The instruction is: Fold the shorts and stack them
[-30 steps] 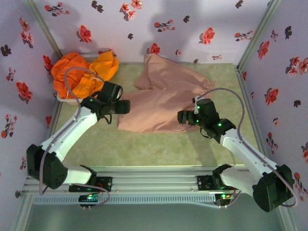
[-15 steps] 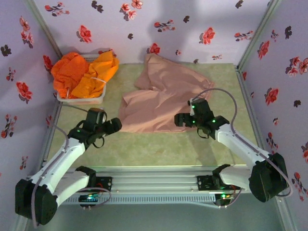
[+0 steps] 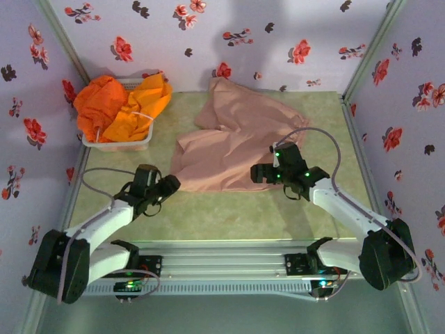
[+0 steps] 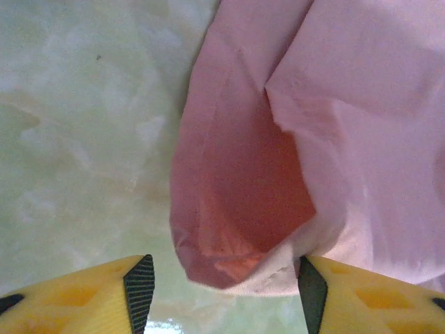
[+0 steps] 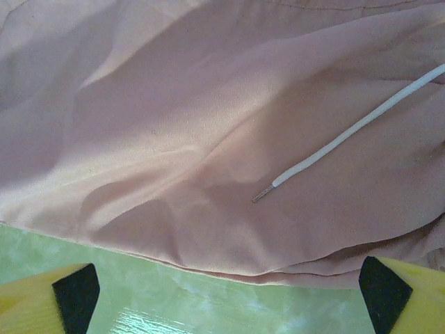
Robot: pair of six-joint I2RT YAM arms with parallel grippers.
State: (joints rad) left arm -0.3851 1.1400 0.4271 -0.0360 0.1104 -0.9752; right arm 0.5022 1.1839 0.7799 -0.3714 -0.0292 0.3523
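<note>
Three shorts on my screens. One pink pair (image 3: 236, 139) lies spread on the table (image 3: 229, 212). Two orange pairs (image 3: 118, 108) sit heaped in the white basket (image 3: 118, 145), far left.

Left gripper (image 4: 224, 296): fingers partway open, straddling the pink pair's near-left hem corner, not pinching it.

Right gripper (image 5: 229, 299): fingers wide apart, empty, over the near-right hem, near a white drawstring (image 5: 348, 132).

Pink-beige shorts (image 3: 233, 142) spread rumpled centrally, orange shorts (image 3: 118, 104) heaped far left

Spread shorts (image 3: 236, 139) central on the table (image 3: 208, 219); two more shorts (image 3: 104, 101) in the basket (image 3: 118, 145) at its far-left corner.
</note>
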